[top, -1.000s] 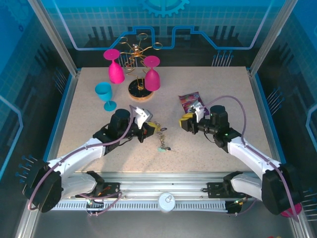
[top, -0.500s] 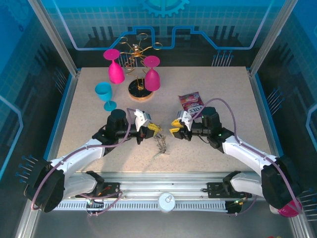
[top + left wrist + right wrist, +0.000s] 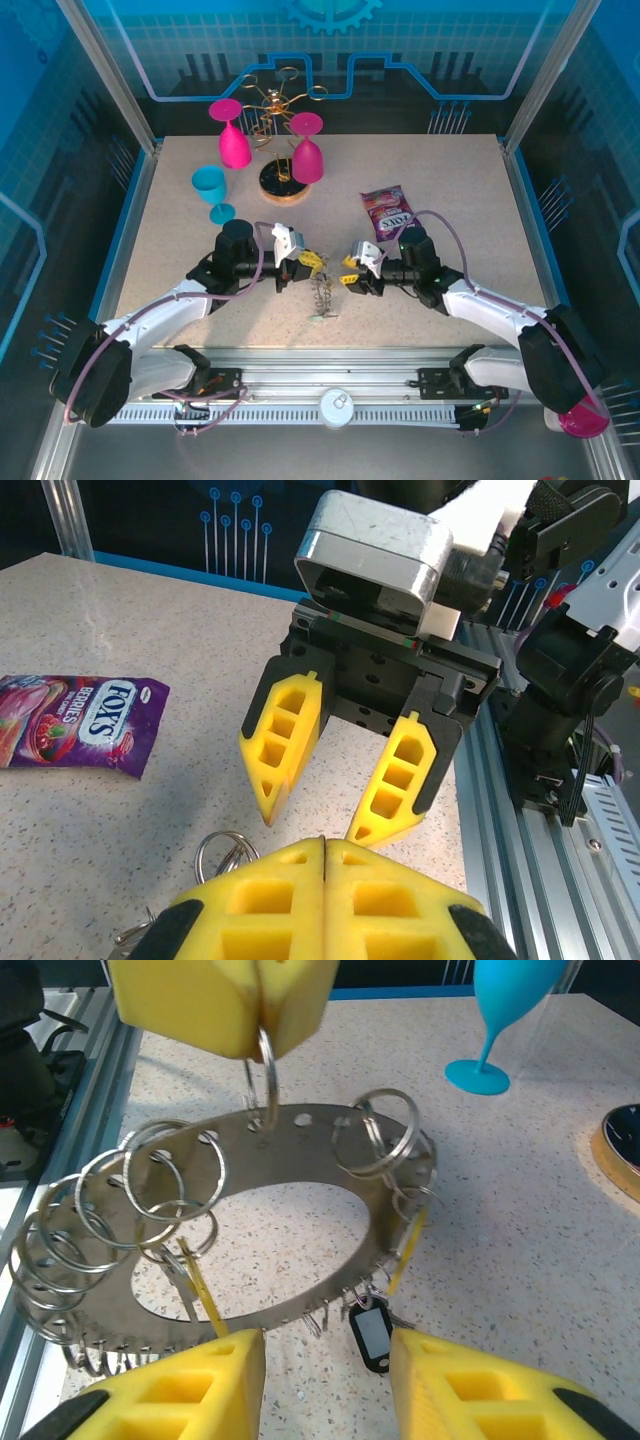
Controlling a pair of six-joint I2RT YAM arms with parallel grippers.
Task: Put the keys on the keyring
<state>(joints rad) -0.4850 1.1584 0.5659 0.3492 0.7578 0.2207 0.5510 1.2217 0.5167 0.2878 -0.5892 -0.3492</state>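
left gripper (image 3: 262,1020) – closed on the keyring (image 3: 300,1132), pinching 1 of its edge loops; the ring hangs tilted below the yellow fingertips. right gripper (image 3: 315,825) – jaws apart, facing the left gripper, with the ring just ahead of its fingers. keys (image 3: 370,1332): 1 black tag and 2 yellow strips dangle at the ring's lower edge; the blades are too small to make out. the ring is flat, grey, perforated metal. a candy packet (image 3: 388,210) lies behind the right gripper; a blue goblet (image 3: 212,192) stands beyond the left gripper.

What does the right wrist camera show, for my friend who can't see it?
A grey metal keyring edged with wire loops hangs tilted over a table, pinched by one loop in the shut left gripper. At the bottom, the open right gripper points toward a black-tagged key.
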